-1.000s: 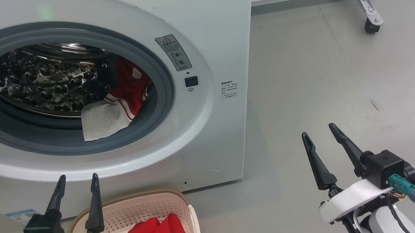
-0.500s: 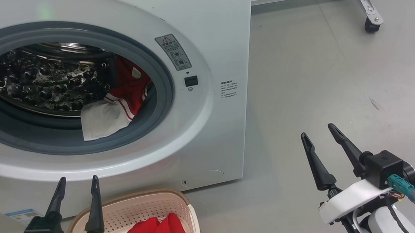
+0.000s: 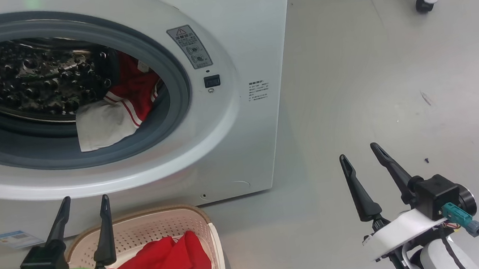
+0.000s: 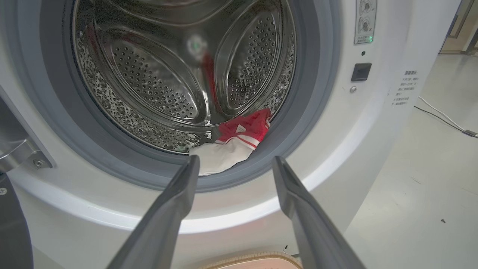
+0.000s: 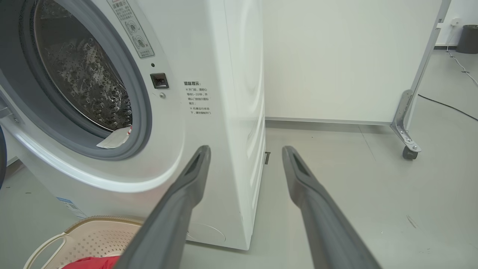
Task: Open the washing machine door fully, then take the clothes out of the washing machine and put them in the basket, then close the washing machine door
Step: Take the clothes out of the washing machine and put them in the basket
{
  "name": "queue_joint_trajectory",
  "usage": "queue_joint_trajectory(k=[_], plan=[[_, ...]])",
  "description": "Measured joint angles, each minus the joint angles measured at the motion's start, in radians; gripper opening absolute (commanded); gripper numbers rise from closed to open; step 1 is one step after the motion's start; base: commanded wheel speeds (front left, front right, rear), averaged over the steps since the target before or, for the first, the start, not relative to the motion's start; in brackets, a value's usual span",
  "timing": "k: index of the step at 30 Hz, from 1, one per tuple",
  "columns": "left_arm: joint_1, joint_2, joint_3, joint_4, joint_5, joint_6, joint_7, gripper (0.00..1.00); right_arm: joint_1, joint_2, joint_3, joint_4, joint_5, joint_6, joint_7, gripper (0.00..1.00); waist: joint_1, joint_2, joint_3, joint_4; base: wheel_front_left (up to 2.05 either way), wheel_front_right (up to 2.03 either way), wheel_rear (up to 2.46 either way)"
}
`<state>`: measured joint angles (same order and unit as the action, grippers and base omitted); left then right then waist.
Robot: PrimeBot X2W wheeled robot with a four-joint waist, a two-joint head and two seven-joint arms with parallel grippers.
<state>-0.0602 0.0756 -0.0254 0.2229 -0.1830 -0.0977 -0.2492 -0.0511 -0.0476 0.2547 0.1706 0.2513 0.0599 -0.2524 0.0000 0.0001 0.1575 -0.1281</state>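
The white washing machine (image 3: 227,27) stands with its mouth uncovered. The washing machine door hangs swung out at the left, where just its dark rim (image 4: 11,231) shows. In the steel drum (image 4: 157,82) a red garment with a white panel (image 3: 113,117) lies over the grey seal at the lower right. The cream basket (image 3: 163,217) sits on the floor in front, with a plain red garment (image 3: 164,265) in it. My left gripper (image 3: 84,202) is open above the basket's near left side and faces the drum's mouth (image 4: 236,160). My right gripper (image 3: 358,151) is open over the floor, right of the machine.
Grey floor (image 3: 374,92) stretches to the right of the machine. A metal frame leg with a caster (image 3: 422,3) stands at the far right, below a white panel (image 5: 336,56). A cable (image 4: 444,119) runs across the floor beyond the machine. A dark bin (image 5: 468,37) stands far back.
The head camera has shifted, so the whole scene sits a little higher and more to the left. The clothes, the basket and both open grippers keep their places.
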Motion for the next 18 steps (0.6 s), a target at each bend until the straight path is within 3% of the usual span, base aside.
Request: queue_joint_trajectory(k=[6,18], plan=[[-0.021,0.008,0.007,-0.022,-0.001,0.000,0.003,1.00,-0.003,0.000,0.006,-0.015,-0.004,0.000,0.000,1.00,0.0000,0.0000,0.058,-0.015,0.00,0.00,0.00],[-0.213,0.069,-0.017,-0.060,0.006,-0.013,0.085,1.00,-0.074,0.000,0.029,-0.040,-0.012,-0.002,0.000,1.00,0.0000,0.0000,0.197,-0.057,0.00,0.00,0.00]])
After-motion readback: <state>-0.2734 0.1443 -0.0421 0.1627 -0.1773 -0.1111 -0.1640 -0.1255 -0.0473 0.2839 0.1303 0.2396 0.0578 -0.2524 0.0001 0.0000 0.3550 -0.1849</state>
